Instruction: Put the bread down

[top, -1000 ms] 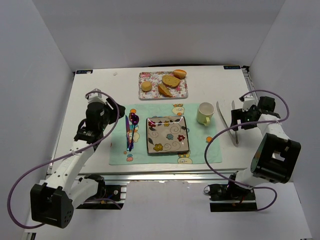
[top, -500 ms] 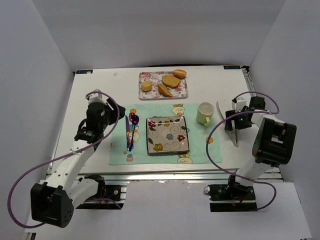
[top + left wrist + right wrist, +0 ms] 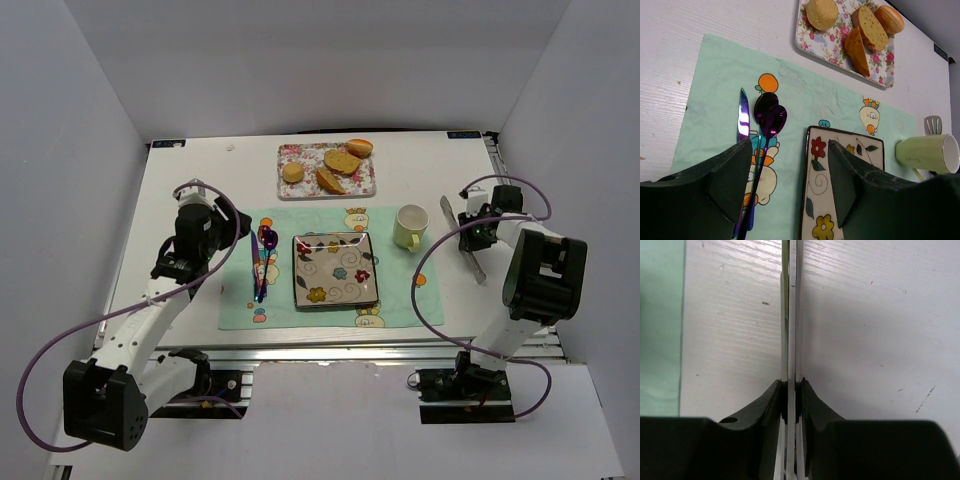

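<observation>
The bread [image 3: 341, 161] is a flat, oval, golden-yellow toasted slice with a browner crust. It lies on a flowery rectangular tray [image 3: 303, 153] by the middle of the far edge of the white tabletop [image 3: 190, 180]. A small round bun [image 3: 292, 172] sits on the tray to the left of the slice. A darker wedge-shaped piece [image 3: 329, 181] lies just in front of the slice. Another round brown bun [image 3: 359, 147] sits by its right end, closest to the far edge.

A mint-green cloth placemat [image 3: 240, 300] lies in the middle of the tabletop and reaches toward the near edge. A square plate with painted flowers [image 3: 335, 270] rests on the mat. Shiny purple cutlery [image 3: 772, 120] lies on the mat just to the left of the plate. A pale green cup [image 3: 409, 226] stands at the right side of the mat.

The left gripper [image 3: 790, 150] hangs over the left part of the placemat, above the cutlery. Its fingers are spread wide and hold nothing.

The right gripper [image 3: 791, 385] is down near the right edge of the tabletop. Its fingers are squeezed tight on a thin silver metal tool [image 3: 790, 315]. The tool stretches out long over the white top.
</observation>
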Motion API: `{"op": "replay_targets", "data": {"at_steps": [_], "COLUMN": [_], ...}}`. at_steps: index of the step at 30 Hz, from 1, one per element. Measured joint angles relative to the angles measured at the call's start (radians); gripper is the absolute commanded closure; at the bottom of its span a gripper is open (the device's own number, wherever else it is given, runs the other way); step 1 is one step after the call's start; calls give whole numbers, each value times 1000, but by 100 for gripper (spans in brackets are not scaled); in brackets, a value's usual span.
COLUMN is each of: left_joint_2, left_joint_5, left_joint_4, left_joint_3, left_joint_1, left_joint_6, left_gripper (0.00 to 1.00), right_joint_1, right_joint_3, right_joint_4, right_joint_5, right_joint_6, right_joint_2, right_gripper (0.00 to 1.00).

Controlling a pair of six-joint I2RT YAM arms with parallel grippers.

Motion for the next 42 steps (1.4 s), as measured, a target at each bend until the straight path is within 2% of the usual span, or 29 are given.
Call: {"op": "replay_targets", "data": {"at_steps": [3, 7, 12, 18, 23, 30, 42], "left_joint_2": [0, 2, 10, 8, 3, -4, -4], "left_joint_5": [0, 2, 4, 4, 3, 0, 0], "left_joint_4": [0, 5, 5, 4, 3, 3, 5], "left_joint_3": [0, 0, 7, 10, 10, 10, 10], "left_joint_1": [0, 0, 0, 0, 0, 0, 0], "left_joint_6": [0, 0, -2, -3, -10, -19, -31], "left_gripper": [29, 29, 28, 29, 28, 28, 28], "right_joint_1": [6, 63, 220, 400, 472, 543, 570], "right_joint_3": [50, 236, 452, 613, 680, 689, 708], "right_joint_4": [-72, -130, -123, -127, -137, -166, -140], "right_joint_5": [-43, -103, -141, -153, -112, -10, 85], "right_joint_6": [-11, -35, -74, -153, -229, -337, -419], "right_joint_2": [-20, -44, -53, 10, 127, 254, 289], "right_gripper": [65, 57, 55, 55, 56, 57, 56]}}
